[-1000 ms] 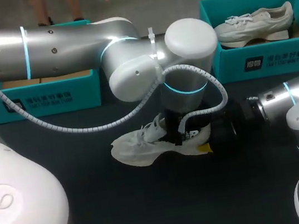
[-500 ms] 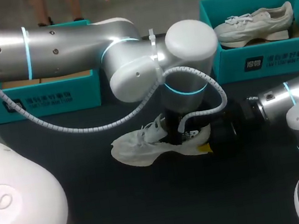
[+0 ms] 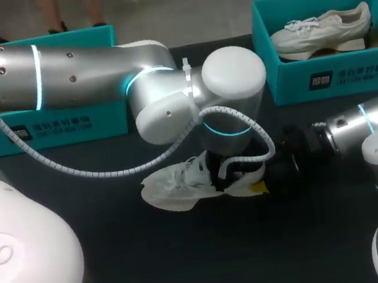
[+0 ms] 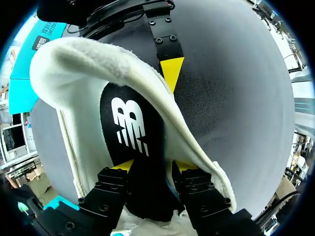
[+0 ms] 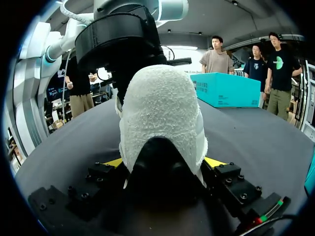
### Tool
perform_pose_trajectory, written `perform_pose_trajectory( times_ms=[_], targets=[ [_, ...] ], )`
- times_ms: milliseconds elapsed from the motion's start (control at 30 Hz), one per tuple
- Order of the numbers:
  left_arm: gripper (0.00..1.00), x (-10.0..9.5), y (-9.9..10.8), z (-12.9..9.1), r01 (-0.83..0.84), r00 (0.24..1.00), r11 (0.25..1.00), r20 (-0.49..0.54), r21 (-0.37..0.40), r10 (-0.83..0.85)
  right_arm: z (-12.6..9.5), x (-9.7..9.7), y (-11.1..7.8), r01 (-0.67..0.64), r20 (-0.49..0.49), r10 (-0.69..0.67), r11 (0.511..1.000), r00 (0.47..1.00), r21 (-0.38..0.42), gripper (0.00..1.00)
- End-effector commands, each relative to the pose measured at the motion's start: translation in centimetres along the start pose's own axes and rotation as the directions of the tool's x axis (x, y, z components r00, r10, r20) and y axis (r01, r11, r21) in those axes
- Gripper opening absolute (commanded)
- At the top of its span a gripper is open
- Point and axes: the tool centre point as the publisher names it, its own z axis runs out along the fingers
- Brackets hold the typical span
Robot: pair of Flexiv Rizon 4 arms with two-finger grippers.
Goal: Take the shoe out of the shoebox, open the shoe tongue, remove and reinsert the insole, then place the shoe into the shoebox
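Note:
A white shoe (image 3: 178, 184) lies on the dark table, toe to the left. My left arm reaches across from the left, and its gripper (image 3: 233, 170) points down into the shoe's opening. In the left wrist view the left gripper (image 4: 153, 166) stands open inside the shoe, its fingertips (image 4: 123, 165) resting on the black insole (image 4: 130, 128). My right gripper (image 5: 164, 162) is shut on the shoe's heel (image 5: 160, 113), one yellow tip on each side. One finger of the right gripper (image 4: 171, 69) shows outside the heel wall.
At the back right stands a teal shoebox (image 3: 336, 78) holding another pale shoe (image 3: 322, 29). A second teal box (image 3: 65, 123) sits at the back left, partly behind my left arm. Bare dark tabletop (image 3: 192, 255) lies in front of the shoe.
My left gripper's fingers have spread apart inside the shoe, and the left wrist has shifted slightly lower and leftward. The shoe and the right gripper have stayed put.

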Motion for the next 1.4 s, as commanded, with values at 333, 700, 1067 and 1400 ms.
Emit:
perform_pose_trajectory(
  times_ms=[333,700,1067,1400],
  targets=[
    [0.0,0.1,1.2,1.0,0.024,0.999,1.0,0.044,0.018,-0.025,0.2,0.0,-0.3,-0.002,0.002,0.002,1.0,1.0,0.001,0.0],
    [0.0,0.5,1.2,-1.7,0.019,0.998,0.998,0.06,0.056,-0.022,0.2,0.0,-0.3,-0.002,0.002,0.002,1.0,1.0,0.001,0.0],
    [0.0,-0.1,2.0,-4.7,0.055,0.995,0.992,0.082,0.11,-0.064,0.2,0.0,-0.3,-0.002,0.002,0.002,1.0,1.0,0.001,0.0],
    [0.0,-0.5,3.2,-7.2,0.101,0.99,0.979,0.077,0.176,-0.116,0.2,0.0,-0.3,-0.002,0.002,0.002,1.0,1.0,0.001,0.0]
  ],
)
